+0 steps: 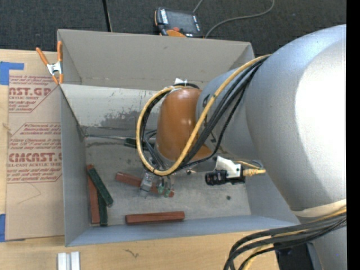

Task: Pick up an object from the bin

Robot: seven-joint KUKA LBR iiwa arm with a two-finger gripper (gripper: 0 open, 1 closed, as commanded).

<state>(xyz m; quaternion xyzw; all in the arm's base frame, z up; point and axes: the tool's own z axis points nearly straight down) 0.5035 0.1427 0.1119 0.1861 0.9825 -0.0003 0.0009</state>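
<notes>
The gripper (pixel 152 186) is being held low in the grey metal bin (pixel 152 61), at the right end of a short red-brown bar (pixel 127 178) lying mid-floor. Its jaws are being hidden by the orange wrist cover (pixel 179 122) and looped cables (pixel 140 129), so their opening cannot be told. A longer red-brown bar (pixel 154 217) is lying by the front wall. A third red-brown bar (pixel 93 202) and a dark green bar (pixel 101 188) are lying together along the left wall.

I have my arm (pixel 298 122) in from the right, bulky grey link up high | orange wrist cover (pixel 179 122) angled down-left | cables (pixel 145 129) looped round it | gripper (pixel 151 185) lowest, pointing down
</notes>
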